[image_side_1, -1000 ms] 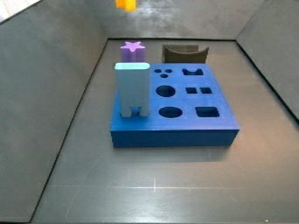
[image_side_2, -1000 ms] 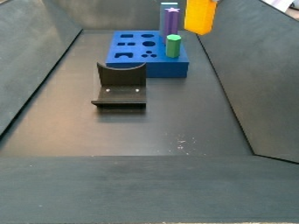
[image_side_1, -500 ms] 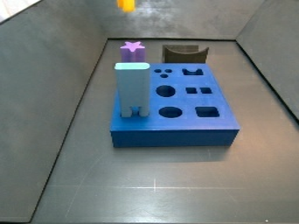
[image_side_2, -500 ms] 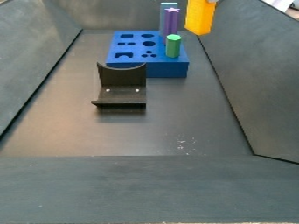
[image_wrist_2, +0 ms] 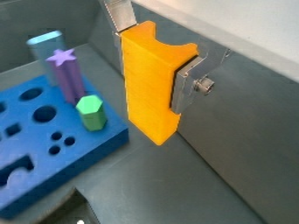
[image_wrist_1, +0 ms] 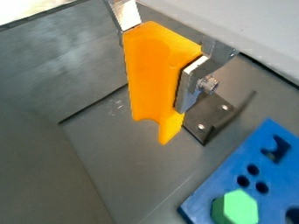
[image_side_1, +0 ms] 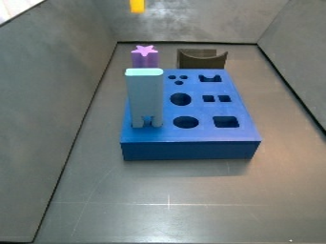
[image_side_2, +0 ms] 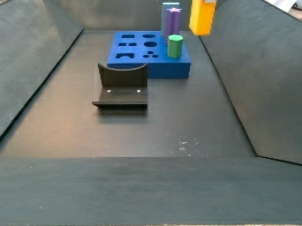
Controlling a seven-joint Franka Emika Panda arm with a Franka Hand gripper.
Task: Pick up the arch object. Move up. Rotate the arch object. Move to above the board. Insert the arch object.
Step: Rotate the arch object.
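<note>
arch object (image_side_1: 136, 6) cropped above, claw (image_wrist_1: 162, 51) perhaps clamping

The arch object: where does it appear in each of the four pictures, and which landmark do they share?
Wrist view: the arch object fills the centre, held in the claw.
Wrist view: centre, between the silver fingers.
Side view: only its lower end shows at the top edge, high above the floor.
Side view: top edge, right of centre.
Shared landmark: the board, visible in all four.

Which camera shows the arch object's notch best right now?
A wrist view: the arch object fills the frame in the pincer, notch visible at one end. Both side views catch only a sliver of it at the frame's top edge.
</note>
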